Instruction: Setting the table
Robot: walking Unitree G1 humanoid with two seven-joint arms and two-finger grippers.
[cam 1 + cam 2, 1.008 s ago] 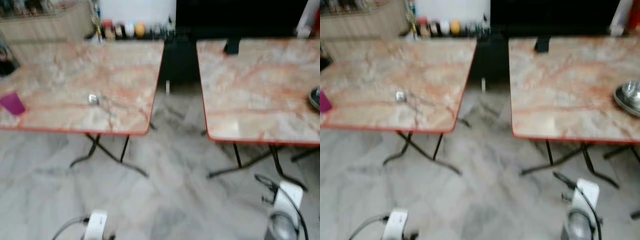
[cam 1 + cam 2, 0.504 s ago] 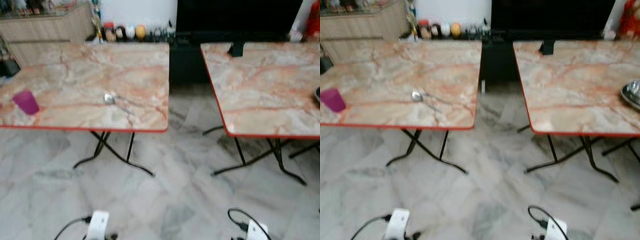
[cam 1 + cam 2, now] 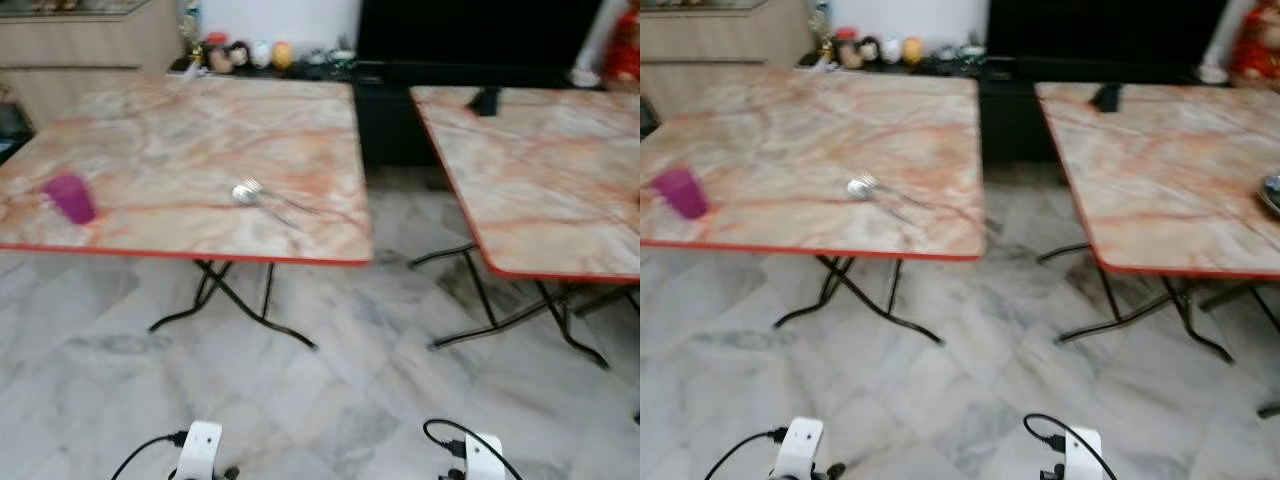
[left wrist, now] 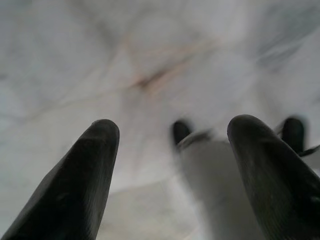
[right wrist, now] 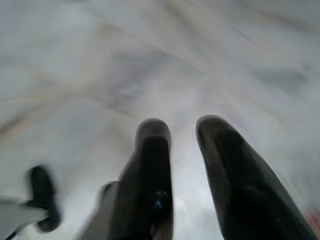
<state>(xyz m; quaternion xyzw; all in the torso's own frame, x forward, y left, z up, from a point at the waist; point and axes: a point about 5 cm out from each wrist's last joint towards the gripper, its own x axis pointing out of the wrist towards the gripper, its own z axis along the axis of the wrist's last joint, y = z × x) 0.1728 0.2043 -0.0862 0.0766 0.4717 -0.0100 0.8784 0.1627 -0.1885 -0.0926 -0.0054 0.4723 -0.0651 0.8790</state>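
The left gripper (image 4: 170, 145) hangs low over the marble floor (image 3: 330, 390), its fingers spread wide and empty. The right gripper (image 5: 182, 135) also hangs above the floor, fingers a narrow gap apart, holding nothing. Ahead stands the left folding table (image 3: 150, 130), marble-patterned with a red edge. On it a spoon (image 3: 243, 194) and fork (image 3: 262, 189) lie together near its front edge; a purple cup (image 3: 70, 197) stands upright well to their left. A second table (image 3: 540, 170) stands to its right.

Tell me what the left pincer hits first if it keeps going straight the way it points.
Most likely the marble floor: the left pincer hangs open, pointing down at it, with nothing between, though blur hides the depth.
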